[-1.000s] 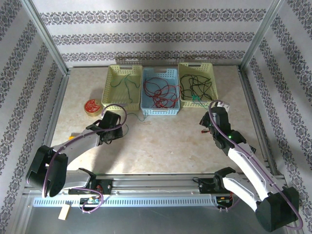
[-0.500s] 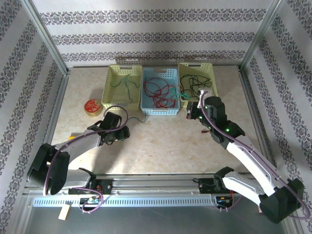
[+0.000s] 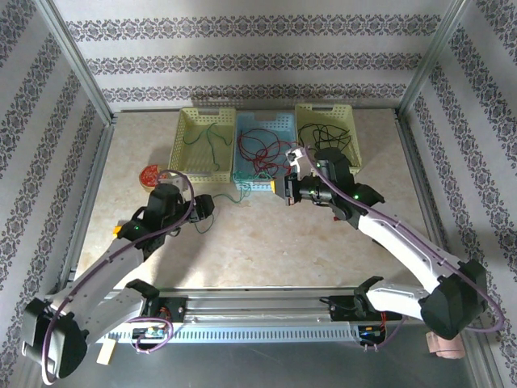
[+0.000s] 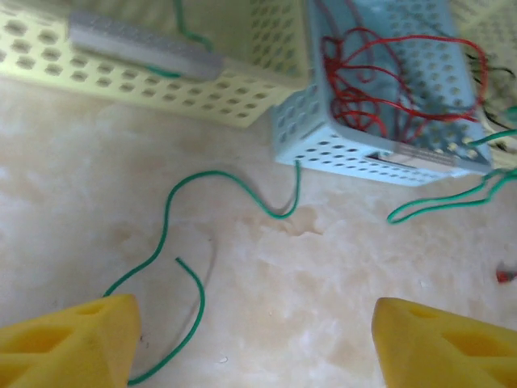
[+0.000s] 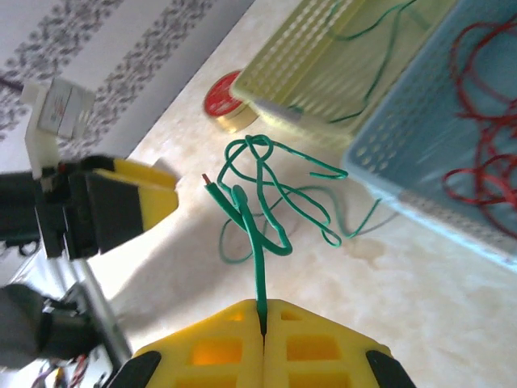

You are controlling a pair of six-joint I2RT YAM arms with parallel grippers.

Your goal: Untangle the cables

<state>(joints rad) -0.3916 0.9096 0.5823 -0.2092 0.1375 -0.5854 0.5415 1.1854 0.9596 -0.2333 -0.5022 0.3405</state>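
**Pinched green wire may cinch its own knot or drag the blue basket**

Top view: the left hand [image 3: 203,208] and right hand [image 3: 283,191] are seen facing each other well above the surface [image 3: 266,242], just at 6 o'clock of the three baskets. Red wires [image 3: 262,153] are heaped in the blue basket [image 3: 260,185]. Black wires [image 3: 323,141] lie in the yellow basket [image 3: 350,121] at its 3 o'clock.

Left wrist view: the left hand is spread wide, with nothing held. A loose green strand [image 4: 174,218] is laid on the surface, running from the blue basket's near corner towards 7 o'clock. If the hand were closed from here, so thin a strand could easily be missed.

Right wrist view: the right hand is clamped on the green wire [image 5: 258,242], pinched at the very tip. Beyond the pinch the wire is looped over itself, with a knot-like crossing at 12 o'clock, and one strand is trailed towards the blue basket at 3 o'clock. That crossing would likely be tightened, not freed, by a hard pull. If the trailing strand is snagged in the basket's holes, the basket could be dragged or red wires hauled out. The shallow grip could also be lost.
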